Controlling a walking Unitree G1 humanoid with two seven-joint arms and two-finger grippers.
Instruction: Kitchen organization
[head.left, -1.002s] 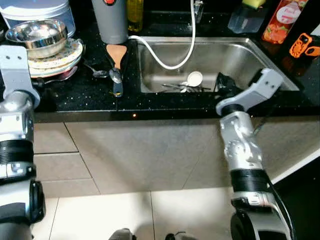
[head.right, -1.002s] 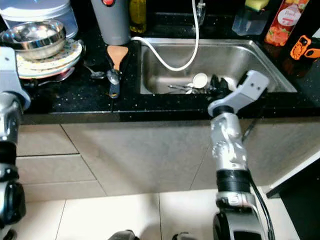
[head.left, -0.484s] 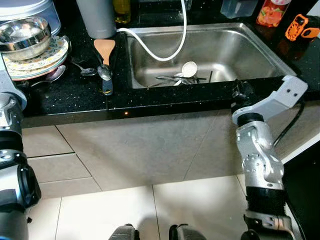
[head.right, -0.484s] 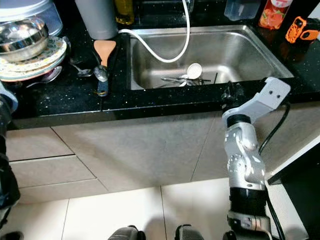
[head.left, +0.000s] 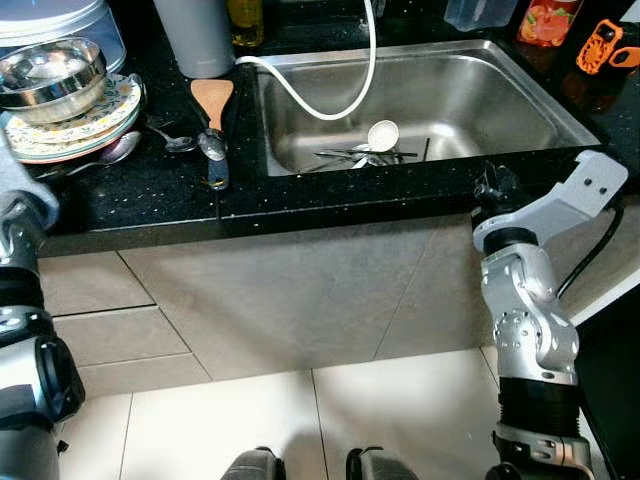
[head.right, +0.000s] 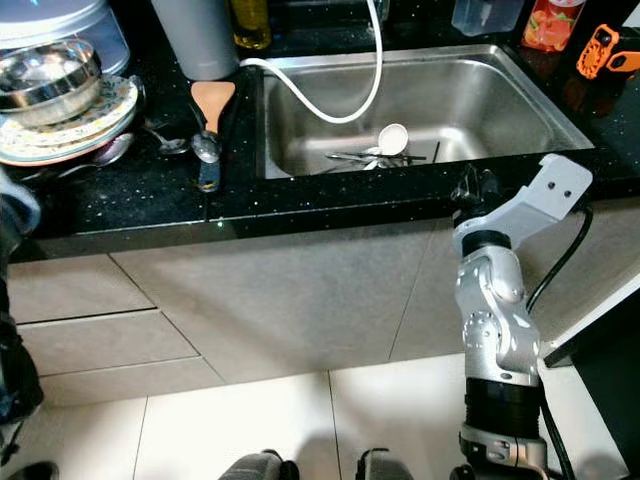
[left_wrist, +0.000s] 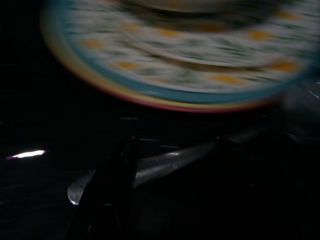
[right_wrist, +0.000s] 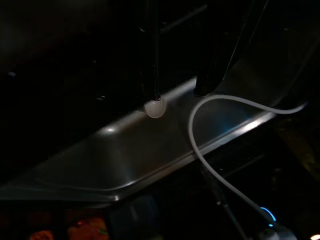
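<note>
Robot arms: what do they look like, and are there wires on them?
Both arms are shiny silver with black ring-shaped joints. A black cable loops beside the right arm. Its end effector has long black fingers. The left arm looks the same.

white ladle (head.left: 382, 134) atop blurry utensils (head.left: 350, 156), lying in steel sink (head.left: 520, 90)

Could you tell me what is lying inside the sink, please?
In the sink: a white ladle on dark utensils, and a white hose trailing in. What lies beneath the utensils is hidden.
</note>
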